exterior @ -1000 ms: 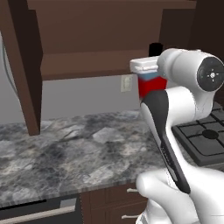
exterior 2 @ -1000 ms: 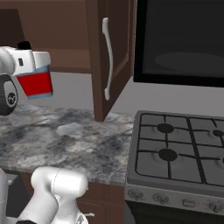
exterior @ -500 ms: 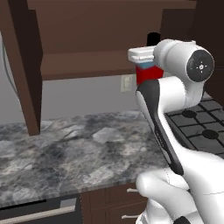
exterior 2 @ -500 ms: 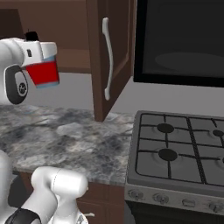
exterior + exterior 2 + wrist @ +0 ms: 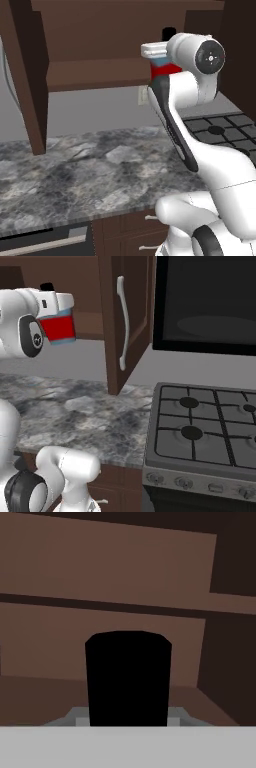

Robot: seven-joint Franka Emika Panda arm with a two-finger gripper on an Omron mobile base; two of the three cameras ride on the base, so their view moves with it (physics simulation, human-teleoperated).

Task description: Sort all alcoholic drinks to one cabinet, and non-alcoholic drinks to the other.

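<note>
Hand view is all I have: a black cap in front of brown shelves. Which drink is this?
Observer: The squat blue bottle with the red label; the end effector is shut on it.
Operator: Is it inside the cabinet yet?
Observer: The left base view shows it held in the air at the level of the open wall cabinet's lower shelf, well above the marble counter.
Operator: Where is the door?
Observer: The door stands swung open to the bottle's right, beside the stove.
</note>
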